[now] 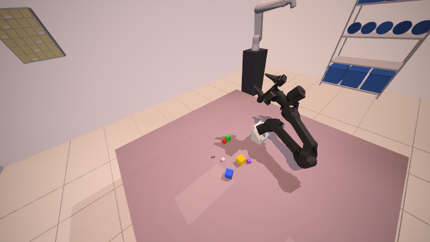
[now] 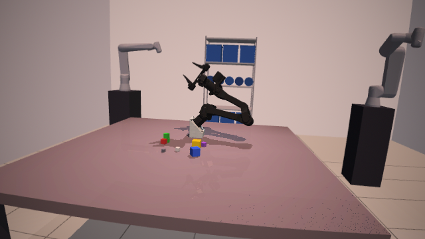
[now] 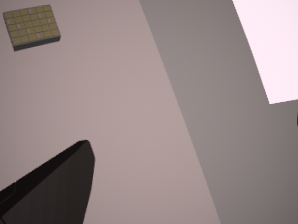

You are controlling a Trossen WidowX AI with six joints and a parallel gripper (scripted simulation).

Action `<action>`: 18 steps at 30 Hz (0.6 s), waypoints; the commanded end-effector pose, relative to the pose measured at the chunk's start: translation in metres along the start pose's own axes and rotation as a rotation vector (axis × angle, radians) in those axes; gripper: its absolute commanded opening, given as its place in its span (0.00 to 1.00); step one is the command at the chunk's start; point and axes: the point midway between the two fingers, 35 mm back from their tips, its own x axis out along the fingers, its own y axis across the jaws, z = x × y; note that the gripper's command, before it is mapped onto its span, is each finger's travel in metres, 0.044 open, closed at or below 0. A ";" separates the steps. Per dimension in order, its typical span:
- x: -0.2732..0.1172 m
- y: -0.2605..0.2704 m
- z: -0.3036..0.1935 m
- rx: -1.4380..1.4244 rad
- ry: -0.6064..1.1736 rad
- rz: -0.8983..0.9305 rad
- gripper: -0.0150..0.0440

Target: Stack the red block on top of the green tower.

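Showing the top view: the gripper (image 1: pixel 267 88) is raised high above the table (image 1: pixel 336 188), fingers spread wide apart and empty. The red block (image 1: pixel 224 141), a small plain cube without markings, lies on the table touching the green tower (image 1: pixel 228 137). Exterior view: red block (image 2: pixel 163 141) just beside green tower (image 2: pixel 166 136). Wrist view: one dark finger (image 3: pixel 49 203) against wall and ceiling.

the gripper (image 2: pixel 194 74) hangs high above the table (image 2: pixel 265 186), fingers (image 2: pixel 188 80) spread wide with nothing between them. well below the fingers, the red block (image 2: pixel 163 141) sits touching the green tower (image 2: pixel 167 136), with other blocks nearby.
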 end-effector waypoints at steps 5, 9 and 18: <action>0.027 0.018 0.012 0.203 -0.075 0.195 1.00; 0.040 0.032 0.021 0.296 -0.103 0.306 1.00; 0.064 0.067 0.046 0.472 -0.137 0.578 1.00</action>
